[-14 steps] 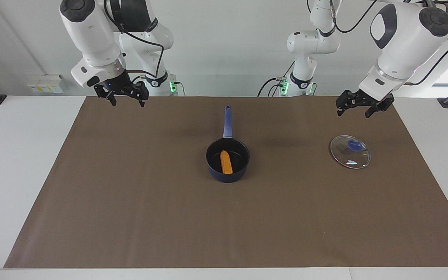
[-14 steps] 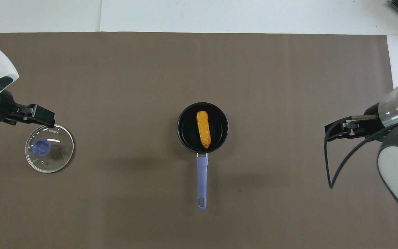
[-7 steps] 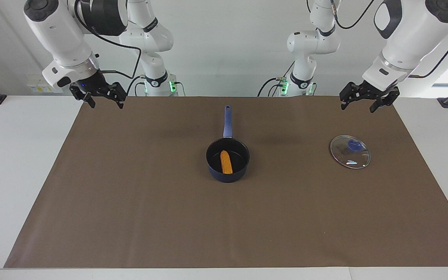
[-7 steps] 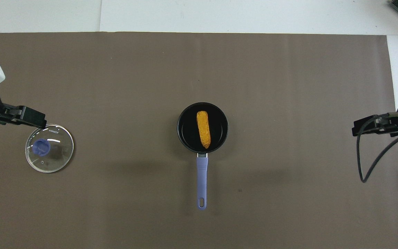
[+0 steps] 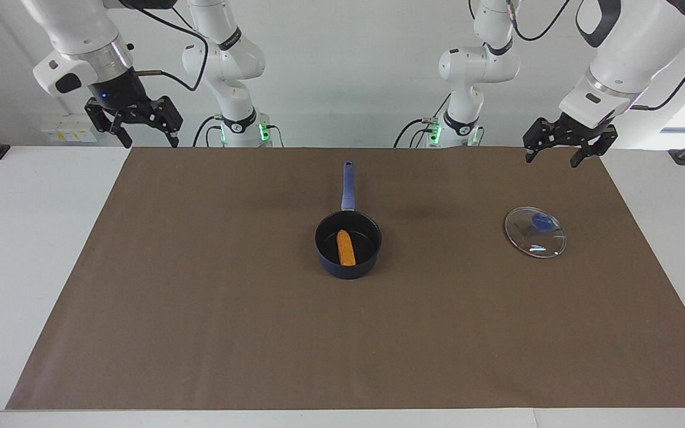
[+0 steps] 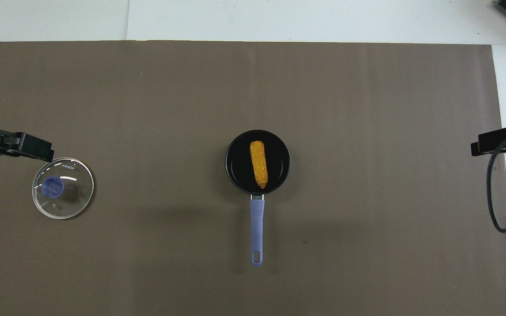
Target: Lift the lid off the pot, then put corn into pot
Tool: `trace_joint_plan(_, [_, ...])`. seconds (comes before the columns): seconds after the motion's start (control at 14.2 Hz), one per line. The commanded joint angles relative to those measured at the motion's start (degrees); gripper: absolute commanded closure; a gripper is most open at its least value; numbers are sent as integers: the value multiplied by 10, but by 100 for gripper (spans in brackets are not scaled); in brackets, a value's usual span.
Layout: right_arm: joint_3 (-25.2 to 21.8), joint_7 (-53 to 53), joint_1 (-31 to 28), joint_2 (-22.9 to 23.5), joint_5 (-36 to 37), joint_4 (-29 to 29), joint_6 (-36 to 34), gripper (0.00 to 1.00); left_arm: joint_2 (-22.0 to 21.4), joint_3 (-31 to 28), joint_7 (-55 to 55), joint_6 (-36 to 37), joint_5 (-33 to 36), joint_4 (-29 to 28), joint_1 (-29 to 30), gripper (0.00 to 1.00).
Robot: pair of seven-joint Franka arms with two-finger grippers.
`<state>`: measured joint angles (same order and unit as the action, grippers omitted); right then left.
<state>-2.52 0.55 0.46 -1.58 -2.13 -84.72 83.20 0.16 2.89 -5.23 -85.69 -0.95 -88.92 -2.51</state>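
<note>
The dark blue pot [image 5: 348, 270] [image 6: 235, 169] stands uncovered at the middle of the brown mat, its long handle [image 5: 348, 184] pointing toward the robots. The orange-yellow corn [image 5: 346, 248] [image 6: 258, 164] lies inside it. The glass lid [image 5: 541, 244] [image 6: 70, 197] with its blue knob rests flat on the mat toward the left arm's end. My left gripper [image 5: 550, 159] hangs open and empty in the air over the mat's edge by the lid. Over the mat's side edge at the right arm's end, my right gripper [image 5: 148, 141] is raised, open and empty too.
The brown mat [image 5: 200, 309] covers most of the white table [image 5: 21, 249]. A loose black cable [image 6: 494, 197] hangs from the right arm at its end of the table. The two arm bases stand at the robots' edge.
Both grippers have risen, the right one also swinging outward to the mat's side edge. Pot, corn and lid have not moved.
</note>
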Motion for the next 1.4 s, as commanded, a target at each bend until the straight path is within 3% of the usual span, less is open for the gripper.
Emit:
trace_joint_plan(0.0, [4, 1, -7, -21, -2, 11, -16, 0, -11, 4, -8, 10, 9, -7, 5, 0])
trace_joint_plan(0.63, [8, -15, 3, -38, 31, -24, 11, 0, -2, 4, -4, 53, 5, 9, 5, 0])
trace_joint_plan(0.84, [8, -15, 2, -51, 39, -47, 22, 0, 20, 4, -5, 89, 5, 54, 7, 0])
trace_joint_plan(1.33, [9, -11, 3, -51, 37, -47, 23, 0, 18, 3, 1, 80, -1, 56, 7, 0])
